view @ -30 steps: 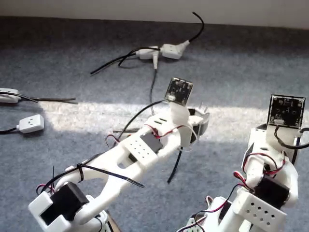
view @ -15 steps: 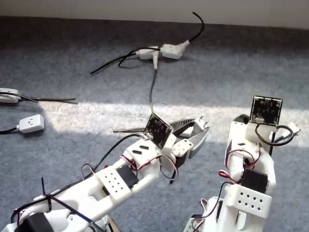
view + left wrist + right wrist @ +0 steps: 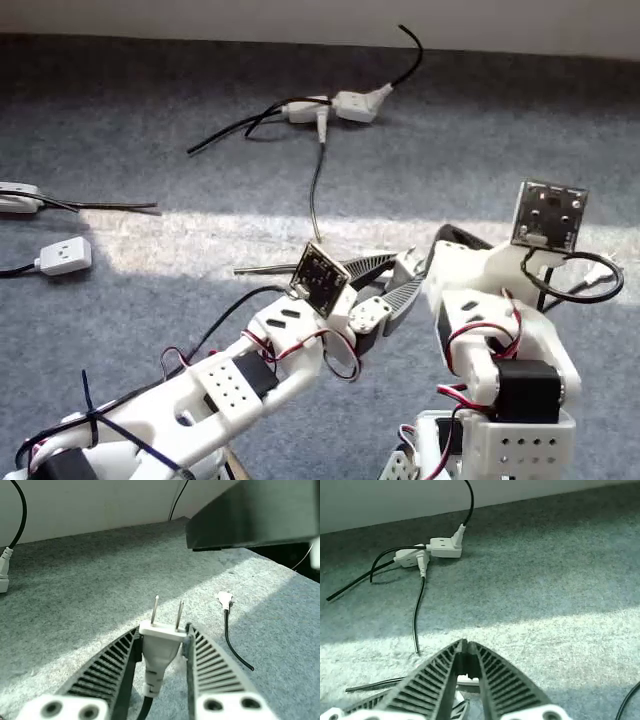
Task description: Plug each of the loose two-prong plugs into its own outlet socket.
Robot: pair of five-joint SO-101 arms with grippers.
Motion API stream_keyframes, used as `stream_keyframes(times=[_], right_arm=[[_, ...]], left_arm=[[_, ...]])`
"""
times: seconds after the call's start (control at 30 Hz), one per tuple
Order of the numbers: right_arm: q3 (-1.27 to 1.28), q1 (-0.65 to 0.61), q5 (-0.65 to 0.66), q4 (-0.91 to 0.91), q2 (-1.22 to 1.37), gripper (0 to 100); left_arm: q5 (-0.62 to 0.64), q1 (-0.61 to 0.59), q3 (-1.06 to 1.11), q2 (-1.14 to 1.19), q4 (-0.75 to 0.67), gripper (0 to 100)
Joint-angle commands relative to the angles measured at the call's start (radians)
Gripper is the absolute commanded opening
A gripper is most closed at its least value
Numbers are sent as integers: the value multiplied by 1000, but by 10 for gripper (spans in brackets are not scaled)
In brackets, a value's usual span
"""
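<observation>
My left gripper (image 3: 162,630) is shut on a white two-prong plug (image 3: 161,642), prongs pointing away from the wrist, black cord trailing back. In the high view this left gripper (image 3: 413,270) hovers low over the carpet at centre. My right gripper (image 3: 465,647) is shut with nothing between its fingers, just above the left gripper's fingers (image 3: 451,706). It points at two joined white outlet blocks (image 3: 444,547) far ahead, outlet blocks (image 3: 340,106) at the back. Another loose plug (image 3: 225,599) with a black cord lies on the carpet to the right.
A white outlet block (image 3: 65,255) lies at the far left, with another outlet (image 3: 15,197) and black cords behind it. A black cord (image 3: 316,180) runs from the back outlets toward the centre. Grey carpet (image 3: 500,150) covers the whole floor.
The left arm has drawn back, keeping the plug in its gripper. The right arm has swung left toward the left gripper.
</observation>
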Motion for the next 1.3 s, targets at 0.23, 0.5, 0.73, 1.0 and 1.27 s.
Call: stream_keyframes(times=[0.23,0.5,0.73,1.0,1.27], right_arm=[[-30,-105,58,16,-2,7],[127,-145,92,-54,-7,7],[375,-142,172,-240,-2,7],[467,-142,183,-354,-1,7],[542,-77,184,-437,1,7]], left_arm=[[-181,120,186,-535,-44,6],[-178,124,225,-708,23,6],[-149,56,140,-711,146,6],[58,-136,71,-711,152,6],[71,-162,59,-750,153,6]])
